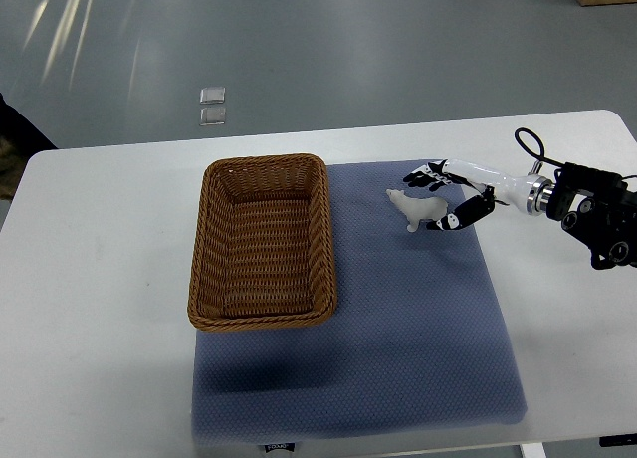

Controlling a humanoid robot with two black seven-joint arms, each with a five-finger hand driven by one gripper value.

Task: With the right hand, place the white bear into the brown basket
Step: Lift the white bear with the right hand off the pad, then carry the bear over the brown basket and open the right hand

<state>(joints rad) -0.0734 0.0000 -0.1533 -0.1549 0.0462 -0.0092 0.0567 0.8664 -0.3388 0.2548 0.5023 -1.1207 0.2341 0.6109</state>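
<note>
Top view | small white plastic bear (415, 207) stands on blue mat right of brown oval-weave wicker basket (262, 241) | right hand (450, 195) cups bear, fingers around it, seemingly to lift | basket empty.

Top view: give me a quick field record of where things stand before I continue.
white bear: standing on the blue mat, right of the basket, not in it
right hand: fingers spread around the bear's rear end; firm grip cannot be confirmed
brown basket: on the mat's left part, nothing visible inside
blue mat: on the white table
left hand: not in view
task status: bear not yet placed in basket
</note>
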